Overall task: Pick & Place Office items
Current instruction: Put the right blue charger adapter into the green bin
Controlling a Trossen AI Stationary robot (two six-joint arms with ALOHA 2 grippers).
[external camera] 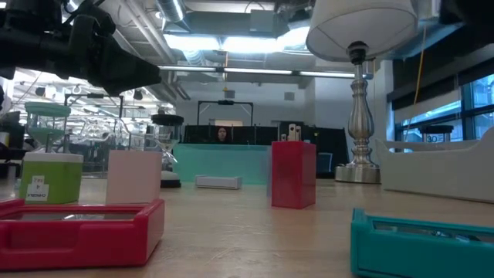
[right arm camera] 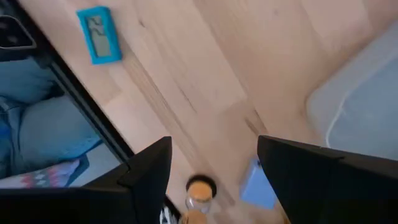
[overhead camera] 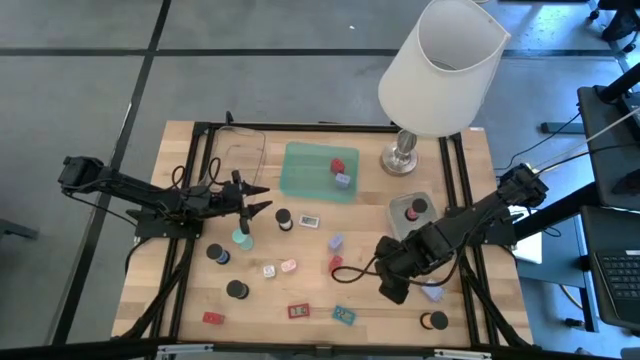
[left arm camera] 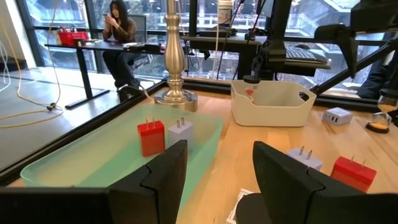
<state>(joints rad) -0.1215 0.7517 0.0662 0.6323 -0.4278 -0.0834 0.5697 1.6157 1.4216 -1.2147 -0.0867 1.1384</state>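
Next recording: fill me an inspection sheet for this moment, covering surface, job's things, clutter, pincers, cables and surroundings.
Surface: wooden table with a black frame.
Job's things: red block and lavender block lie in the green tray; more small pieces lie loose, among them a teal rectangle.
Clutter: lamp, grey tray.
Pincers: left pincer open beside the green tray; right pincer open near the front right, holding nothing.
Cables: black leads run along the table's frame.
Surroundings: person seated at a desk beyond the table.
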